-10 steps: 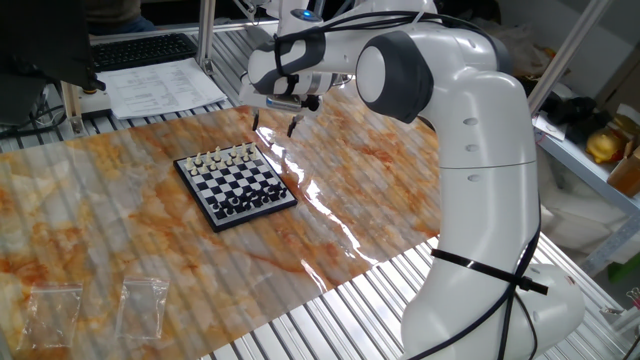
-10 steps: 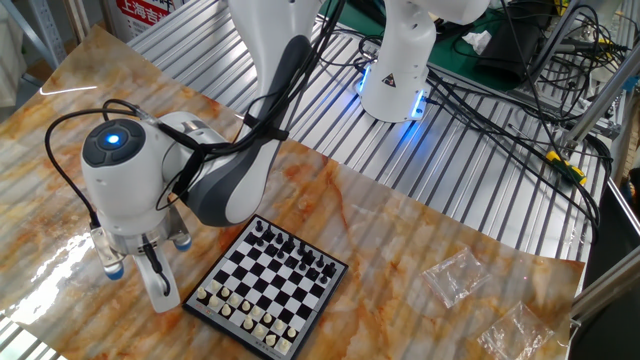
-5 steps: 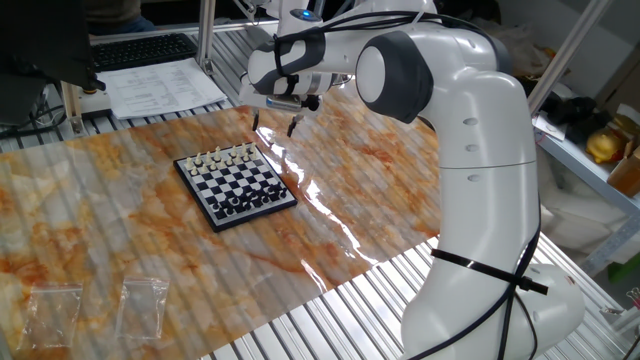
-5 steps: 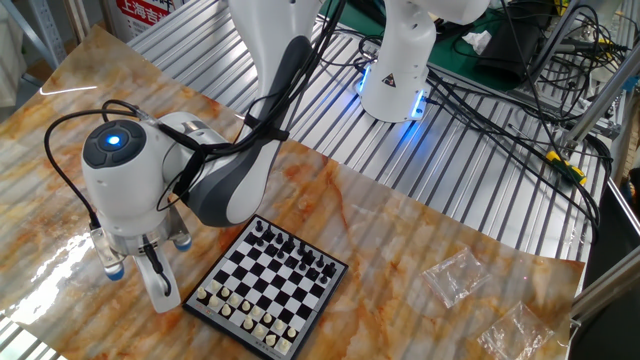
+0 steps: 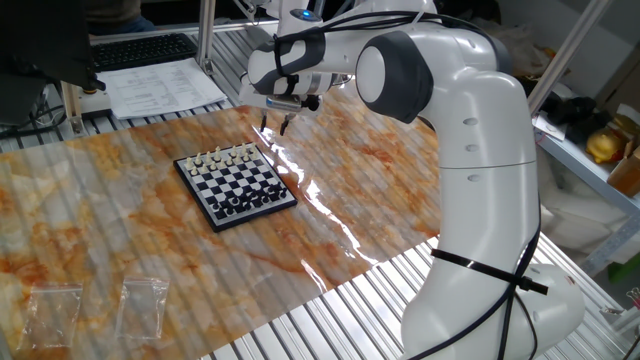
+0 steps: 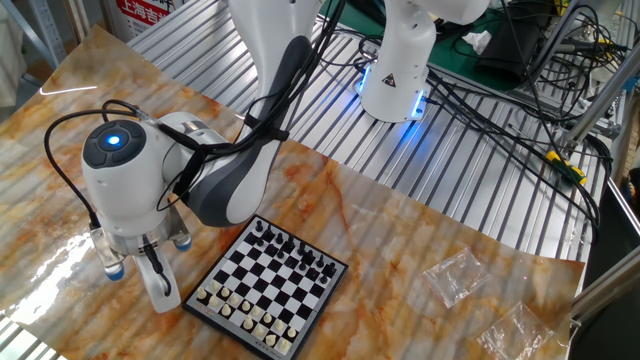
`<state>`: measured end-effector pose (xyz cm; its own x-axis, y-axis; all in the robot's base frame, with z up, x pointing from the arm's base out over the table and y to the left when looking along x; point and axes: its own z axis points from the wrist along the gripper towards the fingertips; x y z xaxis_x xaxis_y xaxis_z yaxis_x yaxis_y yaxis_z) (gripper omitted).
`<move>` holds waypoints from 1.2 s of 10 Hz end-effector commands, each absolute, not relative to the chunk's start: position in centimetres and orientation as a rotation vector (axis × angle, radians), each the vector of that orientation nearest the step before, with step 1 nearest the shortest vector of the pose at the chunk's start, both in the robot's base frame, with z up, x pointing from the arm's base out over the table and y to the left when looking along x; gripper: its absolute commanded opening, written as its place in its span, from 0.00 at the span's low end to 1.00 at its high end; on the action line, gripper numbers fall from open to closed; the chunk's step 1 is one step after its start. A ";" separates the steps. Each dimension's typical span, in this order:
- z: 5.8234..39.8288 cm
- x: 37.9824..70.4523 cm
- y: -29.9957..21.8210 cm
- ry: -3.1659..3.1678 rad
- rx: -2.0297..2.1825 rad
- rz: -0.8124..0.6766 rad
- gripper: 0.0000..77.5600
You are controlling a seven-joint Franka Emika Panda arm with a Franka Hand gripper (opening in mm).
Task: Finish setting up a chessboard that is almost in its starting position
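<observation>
Robotics lab: aluminium frame, cables.

Black-and-white board on orange marbled cloth

The chessboard is checkered black and white with a dark border, white pieces along one edge and black pieces along the other. The tablecloth is marbled orange and cream. The robot arm is white with grey joints.
</observation>
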<state>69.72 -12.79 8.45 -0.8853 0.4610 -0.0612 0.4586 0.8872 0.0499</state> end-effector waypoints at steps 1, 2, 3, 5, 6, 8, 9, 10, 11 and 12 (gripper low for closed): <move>8.6 69.8 -12.8 2.981 0.725 0.050 0.02; 8.6 69.8 -12.8 2.981 0.725 0.050 0.02; 8.6 69.8 -12.8 2.981 0.725 0.050 0.02; 8.6 69.8 -12.8 2.981 0.725 0.050 0.02; 8.6 69.8 -12.8 2.981 0.725 0.050 0.02; 8.7 69.8 -12.9 2.979 0.737 0.047 0.02; 8.9 69.8 -12.9 2.983 0.740 0.050 0.02; 9.0 69.8 -12.9 2.983 0.742 0.050 0.02; 9.2 69.8 -13.0 2.984 0.747 0.057 0.02; 9.2 69.8 -13.0 2.984 0.749 0.061 0.02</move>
<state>69.67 -12.90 8.88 -0.8812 0.4699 -0.0521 0.4677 0.8825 0.0487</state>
